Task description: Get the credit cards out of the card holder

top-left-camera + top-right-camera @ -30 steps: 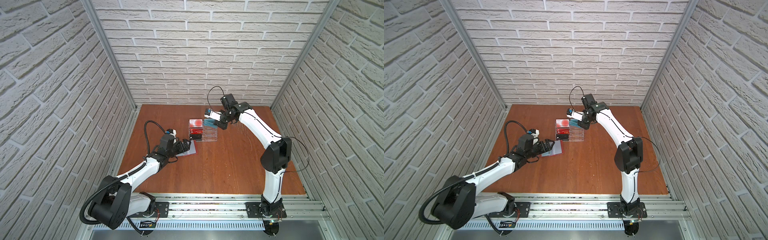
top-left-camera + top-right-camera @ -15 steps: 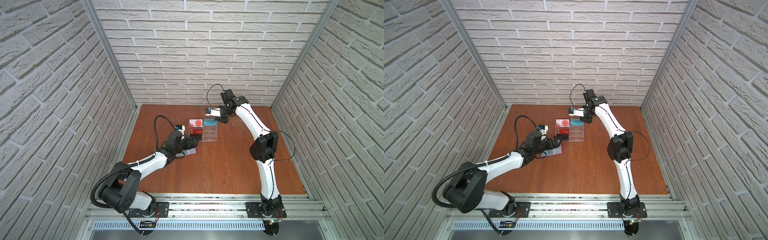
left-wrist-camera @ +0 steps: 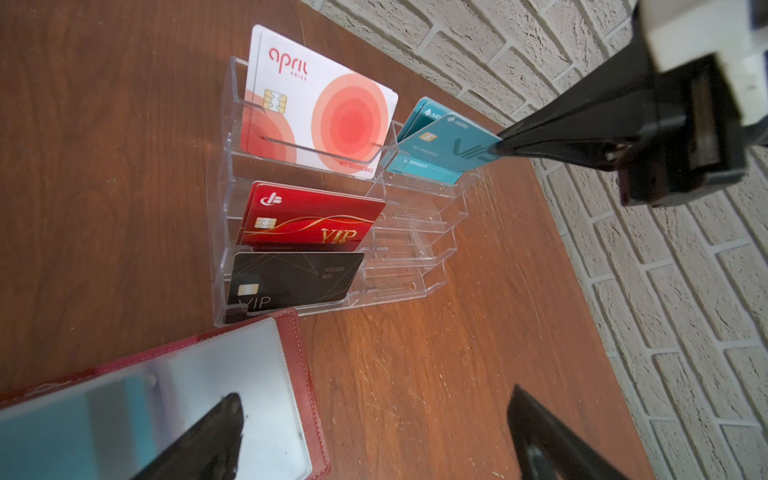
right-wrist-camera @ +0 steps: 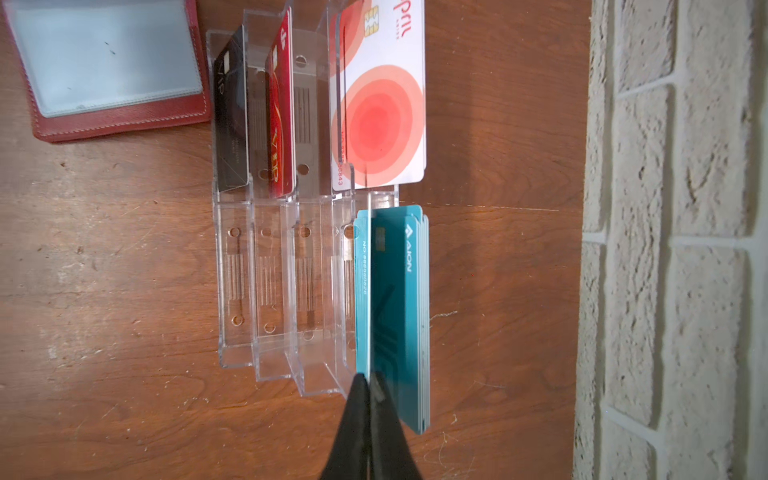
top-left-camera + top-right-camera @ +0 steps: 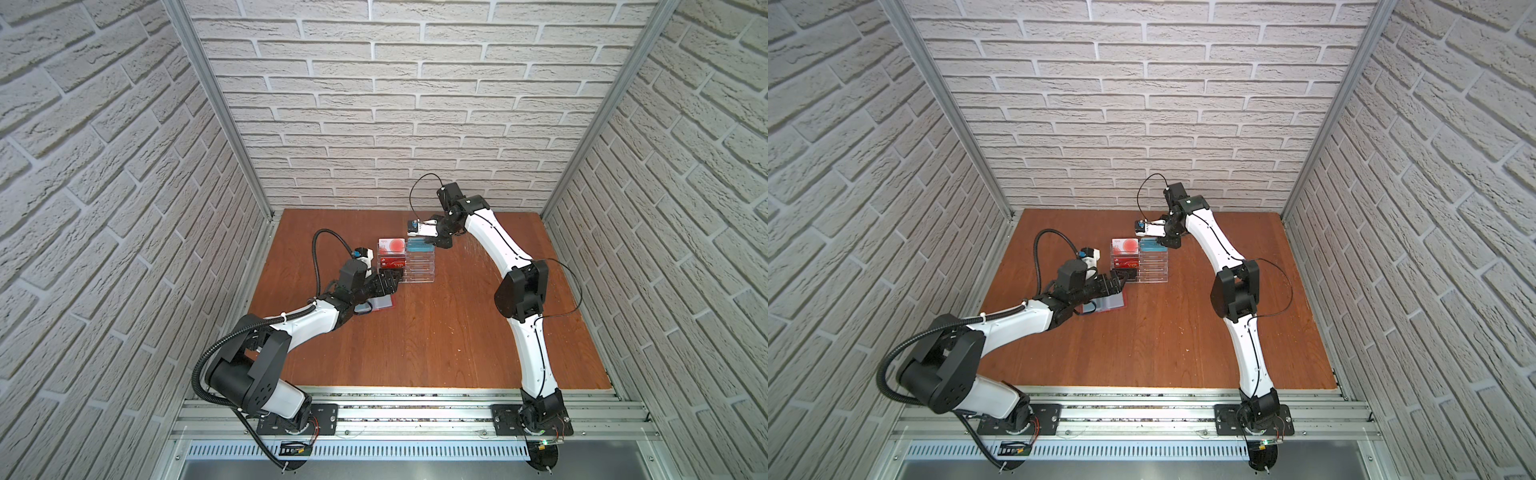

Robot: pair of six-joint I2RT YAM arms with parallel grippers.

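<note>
One card holder (image 4: 124, 118), one clear stand (image 3: 415, 249), several teal cards (image 4: 399, 311)

We are seeing a clear acrylic stand (image 3: 415, 257) on a reddish-brown wood-grain table (image 3: 415, 395). In both top views, at the stand's eleven o'clock, a white card (image 3: 320, 108) is showing coral concentric circles. At one o'clock a teal card (image 3: 449, 149) is showing darker "VIP" lettering. At nine a red card (image 3: 311, 222) is carrying gold swirls, and at eight a black card (image 3: 295, 276) is carrying pale lines. At seven, the card holder (image 3: 297, 353) is showing red with pale stitching.

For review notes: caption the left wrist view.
Right gripper pinches a teal card at the clear stand; card holder lies open.
</note>
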